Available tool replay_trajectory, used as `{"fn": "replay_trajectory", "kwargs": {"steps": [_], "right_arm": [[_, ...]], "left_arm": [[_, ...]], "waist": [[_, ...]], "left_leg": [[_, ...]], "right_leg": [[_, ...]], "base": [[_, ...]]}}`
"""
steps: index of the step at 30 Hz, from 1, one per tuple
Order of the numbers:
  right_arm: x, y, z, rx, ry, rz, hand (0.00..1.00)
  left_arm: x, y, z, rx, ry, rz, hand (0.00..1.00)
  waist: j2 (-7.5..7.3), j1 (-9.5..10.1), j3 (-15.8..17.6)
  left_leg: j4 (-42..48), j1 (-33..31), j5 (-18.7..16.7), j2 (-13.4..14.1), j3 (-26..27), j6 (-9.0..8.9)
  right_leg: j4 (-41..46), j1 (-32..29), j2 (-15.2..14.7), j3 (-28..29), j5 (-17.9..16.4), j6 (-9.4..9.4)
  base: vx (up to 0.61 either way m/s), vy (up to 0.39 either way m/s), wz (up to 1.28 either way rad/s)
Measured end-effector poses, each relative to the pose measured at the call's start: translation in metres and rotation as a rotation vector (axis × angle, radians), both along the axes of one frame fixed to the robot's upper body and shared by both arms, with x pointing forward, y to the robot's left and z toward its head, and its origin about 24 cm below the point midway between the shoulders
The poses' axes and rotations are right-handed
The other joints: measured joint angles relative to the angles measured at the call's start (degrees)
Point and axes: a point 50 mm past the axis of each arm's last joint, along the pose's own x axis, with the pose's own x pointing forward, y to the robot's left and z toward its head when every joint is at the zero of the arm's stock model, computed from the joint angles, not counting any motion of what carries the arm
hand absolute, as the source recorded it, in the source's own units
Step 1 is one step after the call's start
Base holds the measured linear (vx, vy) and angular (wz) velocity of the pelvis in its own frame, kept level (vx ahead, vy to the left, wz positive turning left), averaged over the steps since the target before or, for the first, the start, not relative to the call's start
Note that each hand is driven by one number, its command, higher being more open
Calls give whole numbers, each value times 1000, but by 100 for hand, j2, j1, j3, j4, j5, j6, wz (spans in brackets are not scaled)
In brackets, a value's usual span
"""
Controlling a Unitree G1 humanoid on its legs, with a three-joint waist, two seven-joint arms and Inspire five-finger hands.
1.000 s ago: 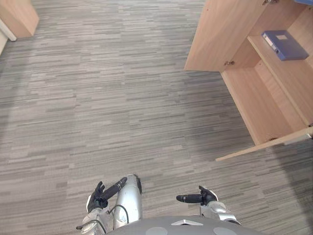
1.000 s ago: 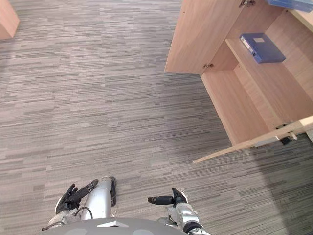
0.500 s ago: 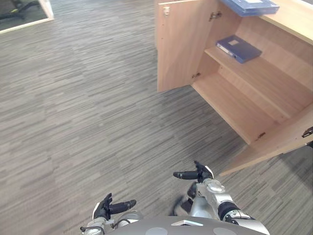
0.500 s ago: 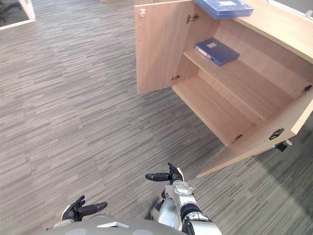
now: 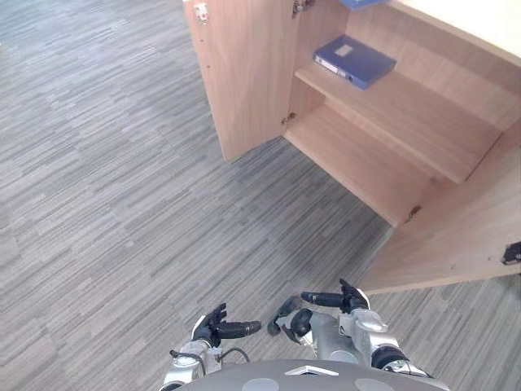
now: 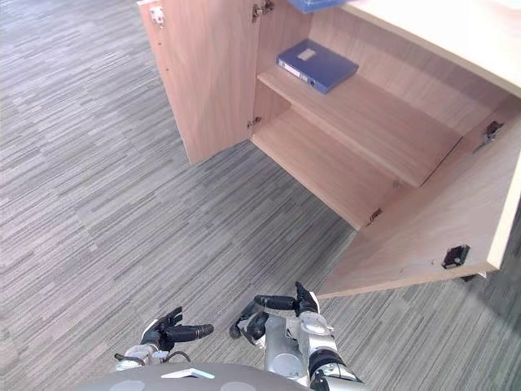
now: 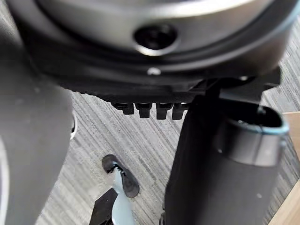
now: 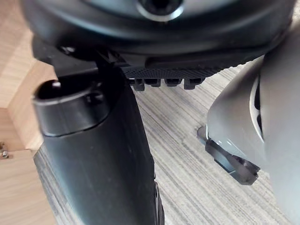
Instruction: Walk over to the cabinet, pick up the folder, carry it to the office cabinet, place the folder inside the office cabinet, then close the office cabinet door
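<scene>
Folder (image 5: 354, 60) well beyond right robot hand (image 5: 350, 298)

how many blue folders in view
2: one blue folder on the open cabinet's upper shelf, one on the cabinet top, cut off at the view's edge. Others may be hidden.

**Desk:** What does the head camera give you?

**Operator:** My two hands, low and close in. I see the left hand (image 5: 213, 328) nearer me and the right hand (image 5: 350, 300) slightly farther forward, both empty. The left arm (image 5: 183, 373) and right arm (image 5: 373, 349) come in beneath them.

**Desk:** And the fingers?

**Operator:** Relaxed, I'd say. The left wrist camera shows the fingers (image 7: 143, 110) in a straight row and the thumb (image 7: 225, 178) standing out beside them. The right fingers (image 8: 152, 82) and thumb (image 8: 93, 154) match.
</scene>
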Motion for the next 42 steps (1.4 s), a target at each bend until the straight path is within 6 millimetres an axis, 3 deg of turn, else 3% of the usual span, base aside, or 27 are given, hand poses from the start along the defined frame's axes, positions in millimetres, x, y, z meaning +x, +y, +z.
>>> {"fn": "replay_trajectory", "kwargs": {"steps": [1, 3, 5, 8, 11, 13, 15, 17, 18, 19, 20, 21, 22, 24, 26, 27, 30, 32, 35, 36, 37, 38, 39, 40, 42], "right_arm": [[-6, 1, -2, 5, 12, -5, 100], [-10, 1, -5, 3, 29, -10, 100], [-13, 5, -8, 8, 53, -12, 100], [-16, 6, -10, 4, 77, 3, 100], [-20, 4, -12, -10, 101, 25, 100], [-20, 4, -12, -12, 100, 24, 100], [-23, 2, -13, -17, 104, 17, 100], [-30, -3, -14, -24, 120, 6, 100], [-34, -5, -15, -29, 126, 2, 100], [-35, -5, -16, -28, 129, 3, 100], [-38, 3, -18, -5, 138, 6, 100], [-38, 11, -19, 18, 137, 12, 100], [-37, 14, -19, 27, 135, 15, 100], [-36, 18, -19, 37, 133, 17, 100], [-36, 19, -19, 37, 133, 17, 100], [-37, 19, -19, 36, 136, 14, 100], [-36, 18, -19, 37, 134, 16, 100], [-37, 18, -19, 37, 134, 15, 100], [-33, 18, -17, 32, 109, 16, 100], [-30, 17, -15, 30, 89, 18, 100], [-29, 17, -14, 26, 75, 20, 100], [-28, 16, -14, 23, 71, 21, 100], [-26, 17, -13, 24, 60, 24, 100], [-23, 17, -11, 27, 40, 31, 100], [-19, 18, -9, 28, 20, 44, 100]], "left_arm": [[3, 1, 1, 9, -8, -3, 100], [7, 3, 3, 24, -29, 8, 100], [15, 6, 10, 45, -81, 20, 100], [21, 7, 16, 52, -143, 23, 100], [22, 8, 19, 57, -170, 35, 100], [22, 10, 20, 73, -179, 49, 100], [23, 12, 21, 84, -190, 61, 100], [22, 12, 21, 87, -187, 61, 100], [21, 13, 20, 89, -178, 61, 100], [21, 14, 20, 94, -179, 63, 100], [20, 21, 21, 119, -179, 67, 100], [19, 30, 21, 149, -174, 71, 100], [20, 35, 22, 162, -173, 76, 100], [21, 42, 24, 190, -180, 97, 100], [20, 45, 24, 201, -177, 92, 100], [19, 45, 23, 217, -170, 69, 100], [15, 42, 20, 230, -151, 27, 100], [14, 41, 20, 230, -146, 17, 100], [11, 38, 18, 235, -137, -5, 100], [9, 38, 17, 237, -131, -14, 100], [8, 36, 17, 232, -127, -23, 100], [6, 35, 16, 231, -124, -29, 100], [5, 32, 15, 230, -118, -46, 100], [4, 33, 14, 240, -110, -61, 100], [4, 31, 14, 236, -106, -68, 100]], "waist": [[82, 14, 15], [95, 99, 10], [-4, 182, 37], [-39, 291, 39], [-68, 290, 62], [-167, 271, 124], [-282, 237, 193], [-299, 240, 211], [-290, 244, 230], [-295, 269, 222], [-540, 311, 246], [-726, 292, 212], [-789, 292, 198], [-815, 313, 180], [-817, 331, 142], [-791, 331, 69], [-682, 364, -66], [-682, 423, -72], [-702, 435, -96], [-745, 410, -121], [-762, 356, -127], [-756, 331, -125], [-721, 281, -117], [-725, 253, -115], [-693, 243, -103]], "left_leg": [[1037, -260, 494, 316, -101, 146], [2449, -680, 501, 726, -73, 163], [2907, -1248, 346, 821, -32, 163], [2165, -1953, 112, 812, 48, 163], [183, -2283, 144, 507, -782, 15], [-1261, -2256, 412, 274, -1784, -185], [-2275, -2227, 800, 115, -2337, -324], [-2904, -2101, 1156, 2, -2429, -511], [-2963, -1990, 1667, -31, -2433, -614], [-2915, -1918, 1935, -96, -2392, -614], [-2554, -1936, 1965, -365, -2377, -566], [-2187, -2080, 1644, -522, -2386, -555], [-1899, -2206, 1439, -588, -2409, -520], [-1012, -2490, 801, -719, -2358, -353], [-728, -2494, 564, -785, -2240, -231], [-601, -2473, 446, -902, -2112, -52], [-752, -2315, 396, -1067, -2008, 147], [-1043, -2031, 410, -1120, -1823, 193], [-1595, -1361, 416, -1159, -1567, 223], [-1763, -1114, 403, -1224, -1505, 258], [-1919, -840, 383, -1276, -1449, 311], [-2004, -707, 381, -1269, -1424, 337], [-2158, -472, 351, -1258, -1376, 387], [-2234, -299, 351, -1209, -1355, 388], [-2275, -103, 352, -1074, -1333, 384]], "right_leg": [[-221, 332, 162, 161, -54, 37], [-376, 767, 292, 432, -126, 162], [-612, 1156, 367, 831, -121, 342], [-960, 1429, 448, 1346, 6, 539], [-1137, 1710, 439, 1942, 105, 706], [-1175, 1893, 351, 2308, 87, 873], [-1160, 1992, 146, 2562, 30, 1115], [-1126, 2109, -45, 2733, -36, 1408], [-1115, 2223, -160, 2836, -90, 1630], [-1131, 2290, -247, 2899, -104, 1719], [-1319, 2442, -486, 3020, -71, 1869], [-1402, 2468, -632, 3063, -45, 1876], [-1423, 2468, -697, 3069, -5, 1922], [-1525, 2517, -866, 3087, 136, 2050], [-1597, 2571, -991, 3201, 253, 2121], [-1694, 2568, -1155, 3319, 393, 2157], [-1551, 2297, -1388, 3541, 810, 2094], [-1060, 2052, -1516, 3688, 892, 1990], [469, 1358, -1728, 3860, 1192, 1543], [1064, 1120, -1880, 3848, 1409, 1229], [1509, 983, -2029, 3786, 1730, 1087], [1718, 913, -2109, 3739, 1875, 1102], [2347, 723, -2198, 3581, 1599, 1097], [2979, 491, -2204, 3220, 804, 1147], [3014, 332, -2022, 2495, 147, 1195]], "base": [[317, -56, -38], [315, -58, -61], [238, -32, -85], [164, 42, -90], [250, 156, -108], [242, 249, -88], [228, 333, -59], [301, 495, -40], [276, 462, -32], [284, 442, -48], [236, 313, -38], [285, 362, -33], [259, 324, -16], [260, 331, -26], [213, 245, -41], [293, 302, -55], [233, 225, -50], [191, 189, -50], [172, 136, -42], [205, 91, -21], [176, 71, -18], [227, 43, -19], [170, -23, -16], [170, -23, -15], [129, -79, -9]]}}
